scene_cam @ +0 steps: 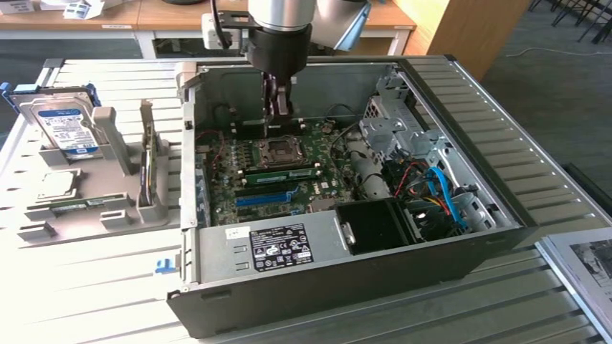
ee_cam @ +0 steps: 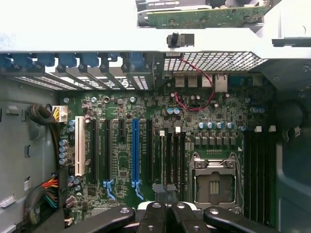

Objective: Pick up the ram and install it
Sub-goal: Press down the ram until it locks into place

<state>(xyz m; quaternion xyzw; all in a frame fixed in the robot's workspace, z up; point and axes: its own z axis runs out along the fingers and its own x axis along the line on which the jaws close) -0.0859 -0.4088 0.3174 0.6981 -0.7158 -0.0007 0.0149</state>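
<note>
A long green ram point(scene_cam: 146, 154) stands on edge in the grey holder point(scene_cam: 105, 208), outside the open computer case point(scene_cam: 325, 272), on the exterior view's left. The wrist view sees an expansion card beyond the case wall as a green strip point(ee_cam: 209, 17). Another green stick point(scene_cam: 282, 173) sits in a slot of the motherboard point(scene_cam: 316, 193) beside the CPU socket point(scene_cam: 280, 150). My gripper point(scene_cam: 280, 109) hangs over the motherboard just behind that socket, well apart from the holder. Its black fingers point(ee_cam: 154, 216) are shut together with nothing between them.
A silver hard drive point(scene_cam: 62, 129) with a blue-white label stands in the holder, and a square CPU chip point(scene_cam: 59, 185) lies flat on it. Inside the case are a blue slot point(ee_cam: 135, 150), drive cage point(scene_cam: 392, 122), cables point(scene_cam: 435, 190) and power supply point(scene_cam: 277, 247).
</note>
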